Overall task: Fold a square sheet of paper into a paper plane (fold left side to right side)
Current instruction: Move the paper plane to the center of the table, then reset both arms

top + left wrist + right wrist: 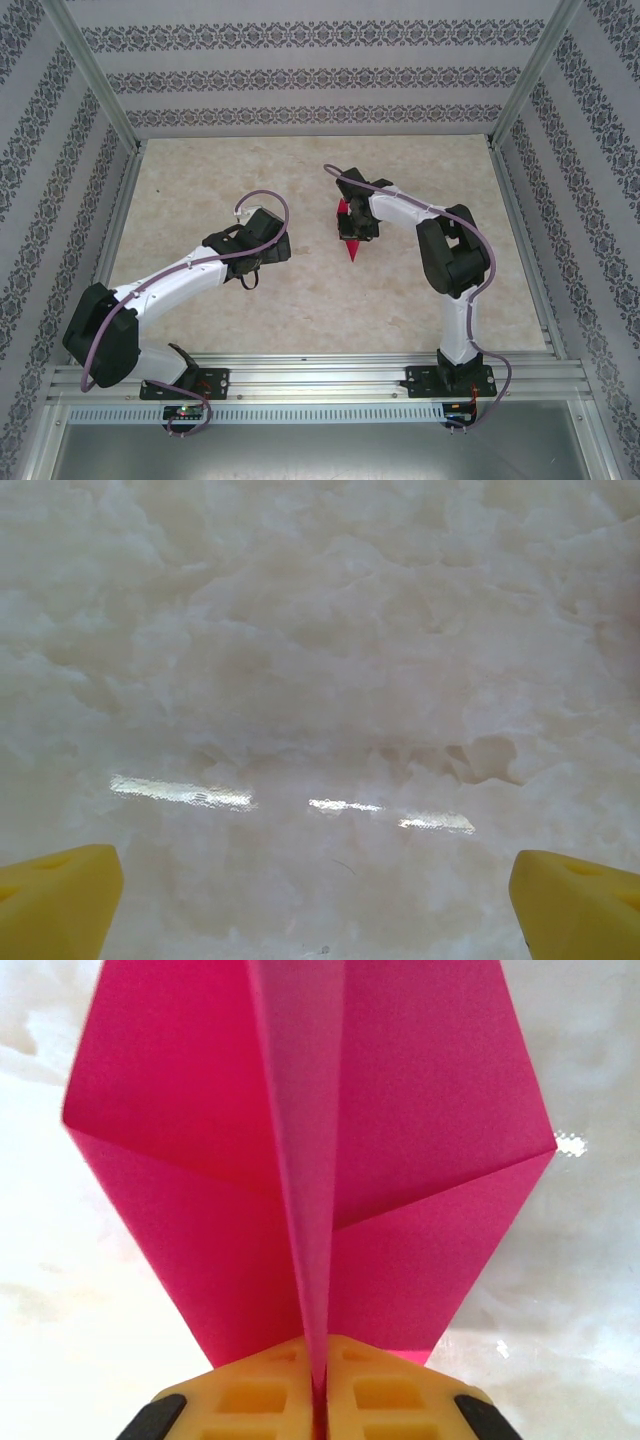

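Two grippers work above a pale marbled table (300, 310). The right gripper (322, 1365) is clamped on the centre crease of the magenta paper plane (300, 1160), its wings spreading to either side. In the top view the plane sits mid-table, tip toward the near edge. The left gripper (318, 898) is spread wide and holds nothing, apart from the plane on its right.

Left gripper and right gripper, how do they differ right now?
The left gripper has its jaws spread wide; the right gripper has its jaws pinched together. The left gripper holds nothing, over the marbled table; the right gripper clamps the pink paper plane along its centre crease. Both have yellow jaws.
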Controlling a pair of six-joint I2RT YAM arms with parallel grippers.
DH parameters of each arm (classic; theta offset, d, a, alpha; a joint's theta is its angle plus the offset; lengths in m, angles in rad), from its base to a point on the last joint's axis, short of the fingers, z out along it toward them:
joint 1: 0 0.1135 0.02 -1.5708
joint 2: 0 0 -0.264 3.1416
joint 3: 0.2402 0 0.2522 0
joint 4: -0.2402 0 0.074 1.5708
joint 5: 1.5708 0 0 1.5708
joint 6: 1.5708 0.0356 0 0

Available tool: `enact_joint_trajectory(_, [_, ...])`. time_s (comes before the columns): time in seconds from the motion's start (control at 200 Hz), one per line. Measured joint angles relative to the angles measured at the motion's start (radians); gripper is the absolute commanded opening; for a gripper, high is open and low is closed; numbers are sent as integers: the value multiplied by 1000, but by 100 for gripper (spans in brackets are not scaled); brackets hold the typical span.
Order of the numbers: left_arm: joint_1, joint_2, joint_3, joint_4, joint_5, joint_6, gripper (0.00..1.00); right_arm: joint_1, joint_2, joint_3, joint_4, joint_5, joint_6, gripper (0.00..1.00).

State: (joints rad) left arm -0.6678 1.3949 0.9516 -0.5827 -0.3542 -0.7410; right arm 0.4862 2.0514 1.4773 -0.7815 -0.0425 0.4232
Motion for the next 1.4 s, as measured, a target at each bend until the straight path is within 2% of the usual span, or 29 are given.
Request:
enact_joint_trajectory(0.51, [0,0,7,-11,2,1,100,3,2,7,-49,23,-10,33])
enact_joint_trajectory(0.679, [0,2,32,-14,4,3,100,5,-66,13,-100,51,-27,42])
enact_joint_trajectory(0.849, [15,2,69,-14,5,15,100,4,-241,12,-137,94,-41,48])
enact_joint_trajectory(0.954, [58,-3,82,-13,2,34,100,-8,-380,-14,-124,114,-63,51])
enact_joint_trajectory(1.044, [105,-30,82,-12,-16,57,100,-47,-525,-82,-83,128,-89,58])
enact_joint_trajectory(1.199, [167,-146,64,24,-134,117,100,-189,-781,-291,52,137,-109,73])
enact_joint_trajectory(1.244, [175,-182,47,58,-182,144,100,-240,-849,-365,105,140,-115,82])
enact_joint_trajectory(1.299, [180,-227,12,111,-249,185,100,-294,-922,-448,160,153,-108,97])
enact_joint_trajectory(1.399, [188,-273,-66,216,-351,266,100,-367,-1017,-583,279,177,-131,98])
